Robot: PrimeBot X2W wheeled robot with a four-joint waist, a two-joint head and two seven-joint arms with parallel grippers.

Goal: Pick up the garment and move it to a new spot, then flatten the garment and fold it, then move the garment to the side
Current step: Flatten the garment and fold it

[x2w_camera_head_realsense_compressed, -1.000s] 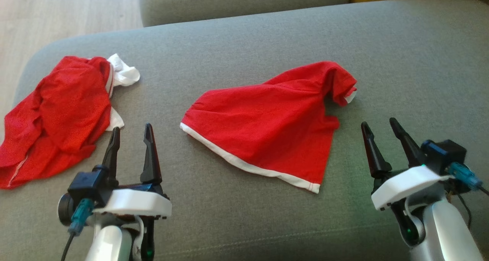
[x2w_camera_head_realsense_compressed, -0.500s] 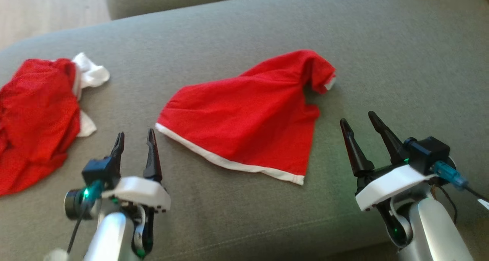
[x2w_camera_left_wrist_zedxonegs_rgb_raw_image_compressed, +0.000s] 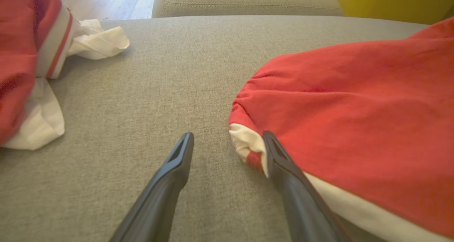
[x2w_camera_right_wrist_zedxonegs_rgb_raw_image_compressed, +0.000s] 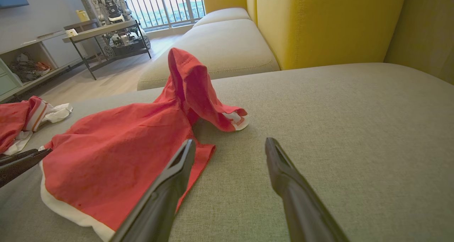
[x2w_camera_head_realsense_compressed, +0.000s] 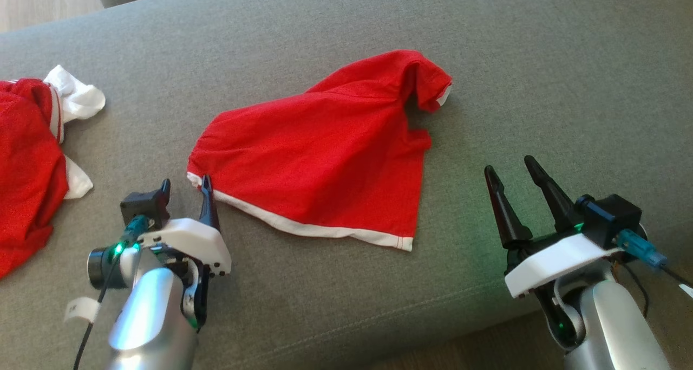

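garment (x2w_camera_head_realsense_compressed: 325, 158) on cushion (x2w_camera_head_realsense_compressed: 541, 61) | second garment (x2w_camera_head_realsense_compressed: 27, 169) to its left | left end effector (x2w_camera_head_realsense_compressed: 185, 181) at garment's left corner

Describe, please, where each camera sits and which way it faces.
Head view: on the head, facing down at the red garment on the grey sofa seat; left gripper and right gripper show, open.
Left wrist view: on that wrist, along its fingers toward the garment's white-hemmed corner.
Right wrist view: on that wrist, along its fingers across the garment toward the yellow backrest.
Shared: both wrist views show the second red-and-white garment.

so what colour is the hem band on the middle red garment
White band on the red cloth garment, clearest in the head view.
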